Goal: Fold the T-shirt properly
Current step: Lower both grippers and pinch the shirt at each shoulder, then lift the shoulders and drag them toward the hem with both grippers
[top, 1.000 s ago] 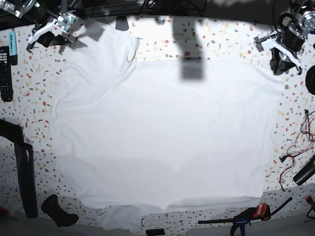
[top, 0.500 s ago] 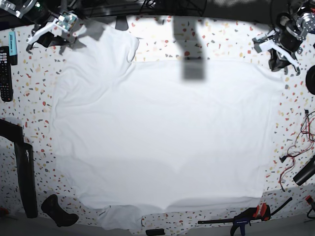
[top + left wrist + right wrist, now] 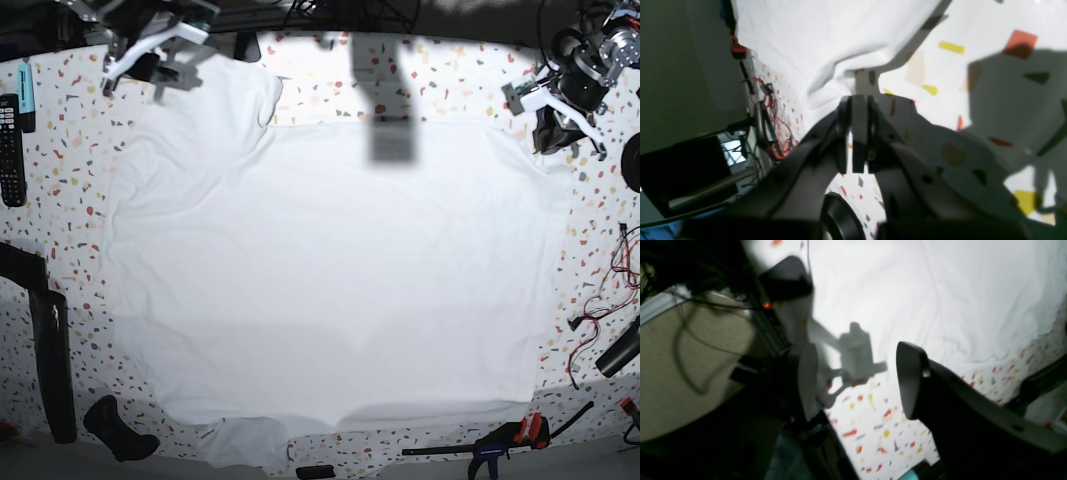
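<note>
T-shirt lies spread flat and unfolded across the counter, so I judge no fold is made yet: at upper left the right claw hangs spread and empty, at upper right the left claw is pressed together on the shirt's edge.

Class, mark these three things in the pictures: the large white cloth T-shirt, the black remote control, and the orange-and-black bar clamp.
large white cloth T-shirt [image 3: 330, 270], base view, middle of its body.
black remote control [image 3: 10, 150], base view, its keypad.
orange-and-black bar clamp [image 3: 515, 436], base view, its handle.
</note>
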{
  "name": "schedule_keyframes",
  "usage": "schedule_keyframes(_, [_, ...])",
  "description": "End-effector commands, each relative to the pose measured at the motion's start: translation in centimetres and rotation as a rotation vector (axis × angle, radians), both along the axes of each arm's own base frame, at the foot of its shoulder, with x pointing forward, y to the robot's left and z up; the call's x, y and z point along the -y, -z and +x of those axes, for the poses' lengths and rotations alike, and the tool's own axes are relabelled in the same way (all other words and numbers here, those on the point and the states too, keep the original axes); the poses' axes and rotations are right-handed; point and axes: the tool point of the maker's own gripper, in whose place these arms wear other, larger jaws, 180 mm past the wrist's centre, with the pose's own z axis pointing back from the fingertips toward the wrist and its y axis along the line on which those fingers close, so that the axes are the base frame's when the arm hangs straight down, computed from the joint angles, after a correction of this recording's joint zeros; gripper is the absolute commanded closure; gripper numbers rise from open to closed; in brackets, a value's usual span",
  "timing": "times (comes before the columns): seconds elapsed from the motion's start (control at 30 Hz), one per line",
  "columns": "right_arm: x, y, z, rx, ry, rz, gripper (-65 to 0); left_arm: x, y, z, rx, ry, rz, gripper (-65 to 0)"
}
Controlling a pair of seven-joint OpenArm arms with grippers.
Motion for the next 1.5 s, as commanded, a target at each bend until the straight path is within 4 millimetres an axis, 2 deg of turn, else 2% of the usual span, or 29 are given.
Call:
schedule_keyframes(0.0, [-0.1,0.0,0.3,0.017,-0.01,-0.01,-37.1,-0.1,-0.9,0.5,0.031,0.012,0.007,0.0])
schedule_keyframes(0.27, [0.8,4.1,0.3,-0.016,0.02,-0.069,-37.1,-0.1,-0.9,0.5,0.031,0.012,0.006,0.0])
schedule_keyframes(0.4, [2.2,5.5,1.2,-0.012,0.052,-0.096,-37.1,-0.1,-0.9,0.5,0.031,0.012,0.006,0.0])
schedule_keyframes(0.6, [3.0,7.1,1.2,-0.032,0.049,-0.098,-37.1,-0.1,-0.9,0.5,0.031,0.012,0.006,0.0])
schedule_keyframes(0.7, [3.0,7.1,1.2,-0.032,0.048,-0.1,-35.3,-0.1,-0.9,0.5,0.031,0.012,0.006,0.0])
schedule_keyframes(0.87, [3.1,7.1,1.2,-0.029,0.048,-0.102,-11.7,-0.1,-0.9,0.5,0.032,0.012,0.006,0.0])
schedule_keyframes(0.97, [3.0,7.0,1.2,-0.027,0.048,-0.101,-1.6,-0.1,-0.9,0.5,0.032,0.012,0.006,0.0])
schedule_keyframes(1.0, [3.0,7.0,1.3,-0.026,0.049,-0.1,0.0,-0.1,-0.9,0.5,0.032,0.012,0.006,0.0])
schedule_keyframes(1.17, [3.2,6.0,2.5,0.046,0.102,-0.084,0.0,-0.1,-0.9,0.6,0.032,0.012,0.006,0.0])
schedule_keyframes(1.47, [2.5,2.6,5.1,0.194,0.186,-0.031,0.0,-0.1,-1.1,0.9,0.042,0.013,0.005,0.0])
